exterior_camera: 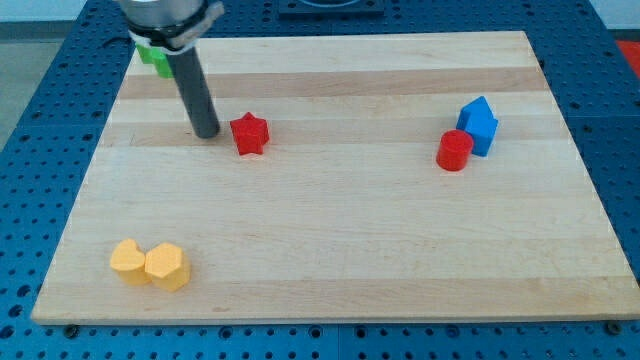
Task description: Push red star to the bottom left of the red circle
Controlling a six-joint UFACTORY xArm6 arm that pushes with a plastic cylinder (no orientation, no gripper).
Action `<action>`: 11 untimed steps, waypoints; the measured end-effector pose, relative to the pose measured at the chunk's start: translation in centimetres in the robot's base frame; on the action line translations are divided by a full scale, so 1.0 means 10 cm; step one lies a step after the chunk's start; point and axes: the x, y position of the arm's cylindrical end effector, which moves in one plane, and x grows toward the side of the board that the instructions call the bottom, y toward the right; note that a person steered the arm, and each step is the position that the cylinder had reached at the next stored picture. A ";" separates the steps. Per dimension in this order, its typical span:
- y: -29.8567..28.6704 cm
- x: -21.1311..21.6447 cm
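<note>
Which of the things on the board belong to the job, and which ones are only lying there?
For the job:
- red star
- red circle
- my tip, just to the view's left of the star

Lying about:
- blue block, touching the red circle
- two yellow blocks, side by side
- green block, partly hidden behind the rod

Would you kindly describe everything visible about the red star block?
The red star is a small, chunky, solid-looking block with blunt points, lying flat on the wooden board in its upper left part. My tip stands just to the view's left of it, close; contact cannot be confirmed. No other block touches it.
</note>
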 end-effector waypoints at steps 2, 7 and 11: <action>0.91 0.39; 0.69 -0.09; 2.19 0.59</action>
